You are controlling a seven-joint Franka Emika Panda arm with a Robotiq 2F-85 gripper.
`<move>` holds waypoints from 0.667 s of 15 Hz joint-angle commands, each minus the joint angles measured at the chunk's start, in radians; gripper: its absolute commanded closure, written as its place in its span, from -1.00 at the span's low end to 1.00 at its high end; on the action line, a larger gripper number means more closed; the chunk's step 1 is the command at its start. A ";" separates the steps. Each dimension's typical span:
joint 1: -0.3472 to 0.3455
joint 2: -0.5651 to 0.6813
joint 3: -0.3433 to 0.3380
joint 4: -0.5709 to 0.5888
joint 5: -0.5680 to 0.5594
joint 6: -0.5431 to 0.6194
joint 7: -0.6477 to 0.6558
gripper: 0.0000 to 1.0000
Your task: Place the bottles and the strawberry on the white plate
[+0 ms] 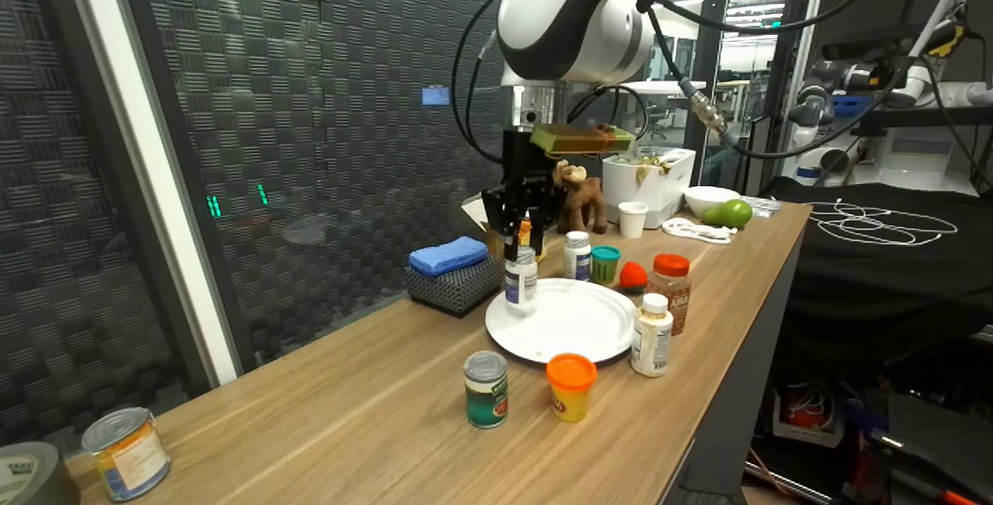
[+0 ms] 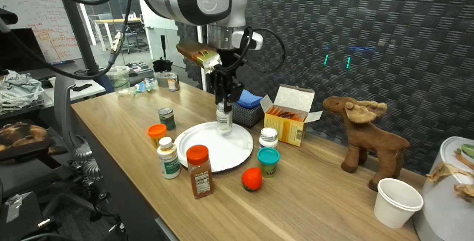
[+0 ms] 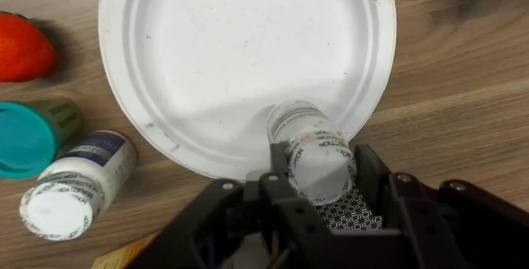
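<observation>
a white pill bottle (image 2: 224,123) is held upright by its cap within the narrowed grip of the end effector (image 3: 321,153). it is positioned over the white plate (image 1: 578,319), just inside the rim on the side nearest a black patterned box (image 1: 446,292); whether its base is borne by the plate cannot be told.

outside the plate, on the wooden tabletop (image 1: 310,412), the red toy strawberry (image 2: 251,178) is seen with its dark end turned down. near it a teal-lidded tub (image 2: 268,163) is set just beside a second white pill bottle (image 2: 268,137). close to the rim, a red-capped spice bottle (image 2: 200,178) and a white-capped bottle with a green label (image 2: 169,159) are stood upright. next along, an orange-lidded yellow tub (image 1: 572,389) is placed near a green tin can (image 1: 487,390).

farther out, a blue cloth (image 1: 448,255) is laid on the patterned box, and orange packets (image 2: 286,113) are contained in an open yellow carton (image 2: 283,130). a brown plush moose (image 2: 370,137) is stood near stacked white paper cups (image 2: 394,207). at the opposite end, another tin can (image 1: 128,454) is placed beside a roll of tape (image 1: 31,474).
</observation>
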 commanded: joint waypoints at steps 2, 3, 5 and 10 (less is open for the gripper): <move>0.002 0.029 -0.001 0.011 0.016 0.020 -0.008 0.60; 0.006 0.037 -0.003 0.012 0.009 0.018 -0.003 0.60; 0.008 0.047 -0.004 0.012 0.005 0.018 -0.001 0.60; 0.060 -0.015 -0.023 -0.024 -0.081 0.010 0.083 -0.68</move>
